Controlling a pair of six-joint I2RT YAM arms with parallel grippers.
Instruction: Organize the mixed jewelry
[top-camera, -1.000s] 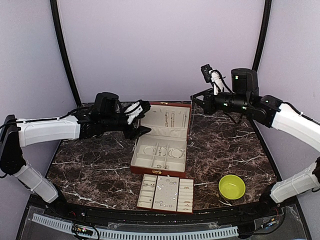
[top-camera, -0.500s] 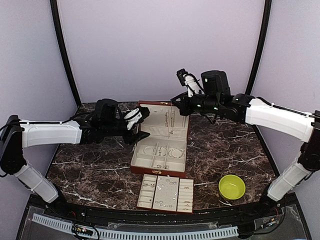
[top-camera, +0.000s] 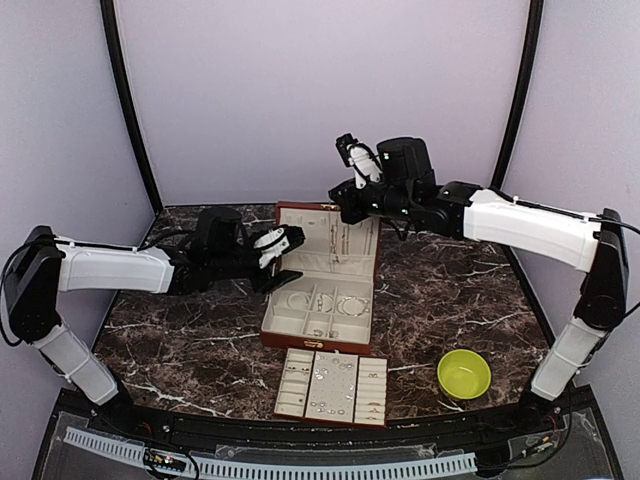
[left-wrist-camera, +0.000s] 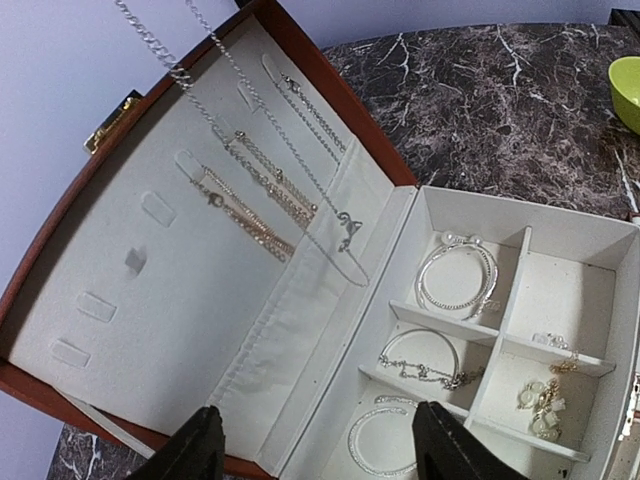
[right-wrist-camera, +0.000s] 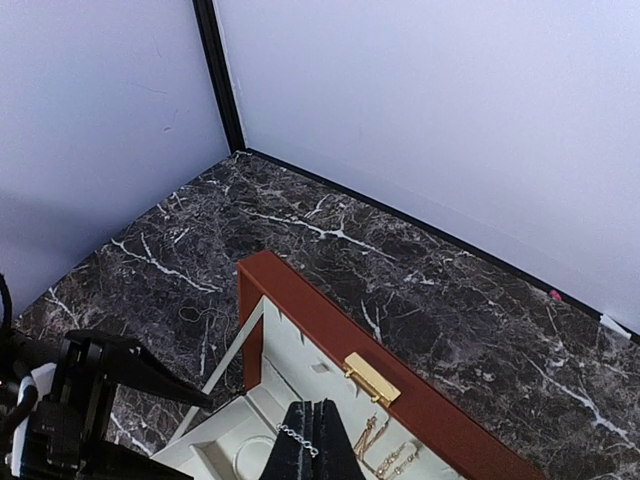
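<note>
A: Which step now?
B: Hanging a necklace. The left end effector (left-wrist-camera: 320, 442), spread and empty, faces the reddish-brown cream-lined box (left-wrist-camera: 180, 300). Beyond, the right end effector (right-wrist-camera: 310, 430) pinches the thin silvery chain (left-wrist-camera: 160, 50), which dangles beneath it over the lid.
A: Next?
B: Likely lowering it onto the lid's lining.

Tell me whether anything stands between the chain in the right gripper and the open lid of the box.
Nothing visible does. The chain, pinched in the shut right gripper, hangs in front of the lid, beside necklaces already hung there. The open left gripper sits at the side of the box, clear of the chain.
</note>
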